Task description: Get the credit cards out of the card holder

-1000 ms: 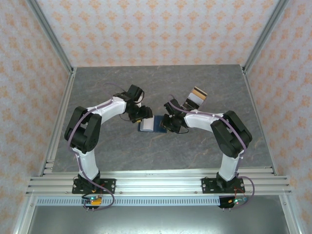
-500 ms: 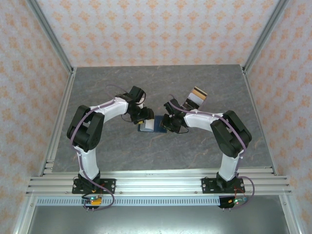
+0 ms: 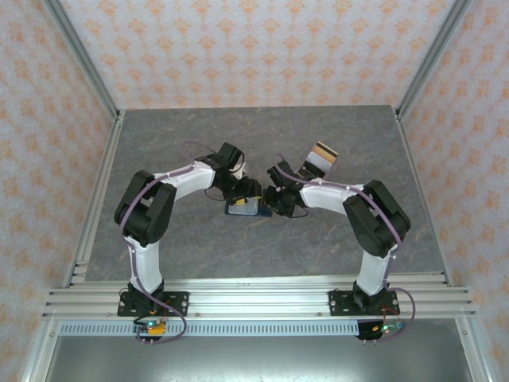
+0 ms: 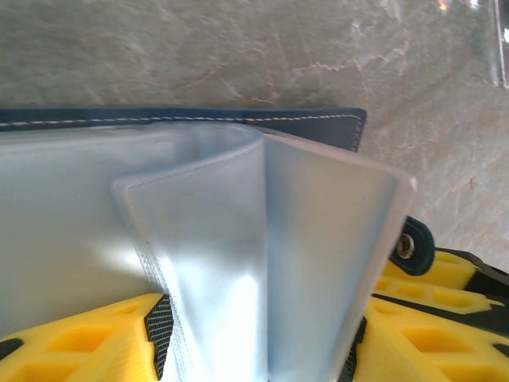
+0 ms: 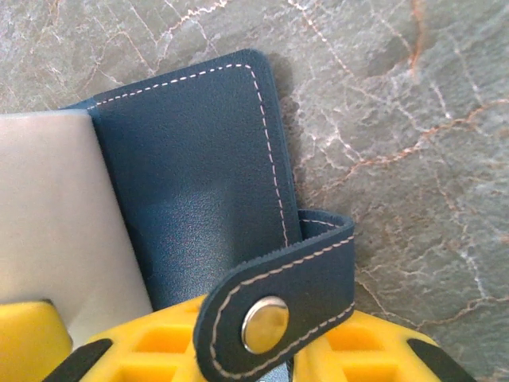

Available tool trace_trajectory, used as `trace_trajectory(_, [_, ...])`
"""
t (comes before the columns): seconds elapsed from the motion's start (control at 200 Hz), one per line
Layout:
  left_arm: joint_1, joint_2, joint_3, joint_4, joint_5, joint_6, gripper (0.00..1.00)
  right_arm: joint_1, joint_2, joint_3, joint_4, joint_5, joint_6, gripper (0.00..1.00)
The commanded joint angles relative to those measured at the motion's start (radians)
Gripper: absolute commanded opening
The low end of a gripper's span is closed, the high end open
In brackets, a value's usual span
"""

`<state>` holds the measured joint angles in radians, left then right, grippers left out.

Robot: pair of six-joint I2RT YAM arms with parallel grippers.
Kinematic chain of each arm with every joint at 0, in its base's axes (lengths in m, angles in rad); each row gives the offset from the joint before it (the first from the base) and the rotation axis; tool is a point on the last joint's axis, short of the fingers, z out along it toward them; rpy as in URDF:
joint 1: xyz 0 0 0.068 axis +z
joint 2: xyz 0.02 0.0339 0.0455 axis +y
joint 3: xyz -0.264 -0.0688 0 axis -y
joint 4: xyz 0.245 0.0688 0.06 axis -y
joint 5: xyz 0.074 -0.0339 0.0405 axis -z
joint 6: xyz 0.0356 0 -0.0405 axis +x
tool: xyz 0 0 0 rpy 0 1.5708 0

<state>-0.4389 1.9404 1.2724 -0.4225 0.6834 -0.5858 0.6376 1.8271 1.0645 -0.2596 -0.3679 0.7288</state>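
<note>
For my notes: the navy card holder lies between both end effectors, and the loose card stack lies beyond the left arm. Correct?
Not quite. The top external view shows the card stack beyond the right arm, not the left. The rest holds.

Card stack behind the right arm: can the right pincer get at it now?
Probably not yet. The right pincer looks closed on the card holder at its tab edge, so it is busy. The card stack lies beyond its wrist on bare table, nothing over it, so reach looks fine after release.

free: table (image 3: 262,255) near side, far side | obstacle: credit cards (image 3: 321,158) right of centre
</note>
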Motion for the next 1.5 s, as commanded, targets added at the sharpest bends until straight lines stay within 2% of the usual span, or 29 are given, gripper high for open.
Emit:
trace_trajectory(0.0, [-0.007,0.013,-0.004,0.051,0.061,-0.019,0.59,-0.010,0.003,-0.028,-0.027,0.017,0.001,0.27])
trace_trajectory(0.36, [-0.018,0.037,0.021,0.095,0.082,-0.054,0.53,-0.029,-0.160,-0.162,0.161,0.010,0.021,0.26])
trace_trajectory(0.626, [-0.028,0.043,0.043,0.116,0.108,-0.064,0.51,-0.032,-0.247,-0.242,0.252,0.041,0.048,0.26])
trace_trajectory(0.796, [-0.033,0.042,0.041,0.194,0.175,-0.108,0.50,-0.034,-0.319,-0.311,0.351,0.049,0.049,0.25])
trace_trajectory(0.991, [-0.042,0.061,0.068,0.184,0.183,-0.100,0.50,-0.038,-0.396,-0.365,0.402,0.073,0.038,0.26])
trace_trajectory(1.256, [-0.052,0.095,0.100,0.179,0.167,-0.110,0.44,-0.037,-0.329,-0.336,0.413,-0.023,0.023,0.23])
trace_trajectory(1.496, [-0.052,0.078,0.127,0.194,0.148,-0.154,0.39,-0.037,-0.245,-0.286,0.343,0.031,0.029,0.20])
